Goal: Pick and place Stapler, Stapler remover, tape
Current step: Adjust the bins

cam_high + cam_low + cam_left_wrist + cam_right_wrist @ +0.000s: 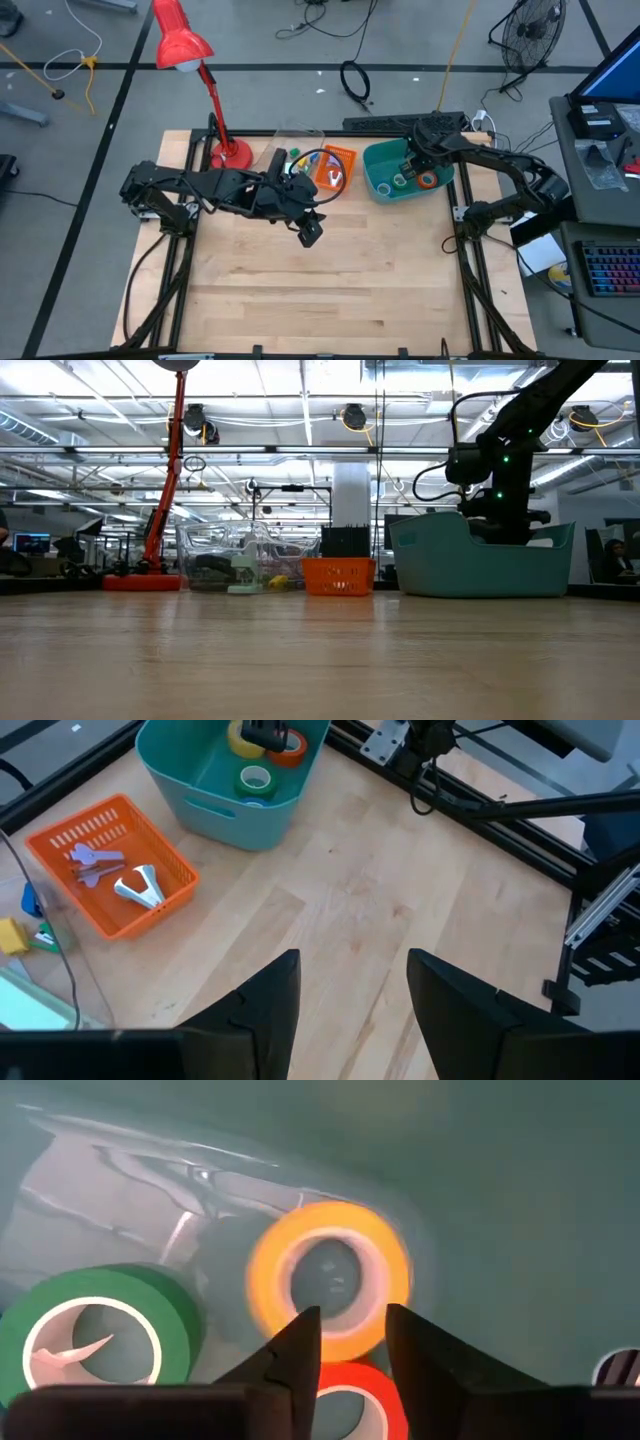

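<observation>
My right gripper (412, 166) reaches down into the teal bin (383, 190), open by a narrow gap (352, 1342). Just beyond its fingertips a yellow tape roll (330, 1280) shows blurred. An orange roll (352, 1405) lies under the fingertips and a green roll (95, 1335) lies flat beside them on the bin floor. In the low view the bin wall (480, 565) hides this gripper. My left gripper (310, 232) hovers open (352, 990) over bare table near the middle. Stapler removers, one silver (140, 885) and one purple (95, 860), lie in the orange basket (60, 835).
A clear plastic container (292, 145) with small coloured pieces stands left of the orange basket (336, 168). A red desk lamp (228, 152) stands at the far left of the table. Black frame rails (470, 250) run along both sides. The near half of the table (320, 290) is bare wood.
</observation>
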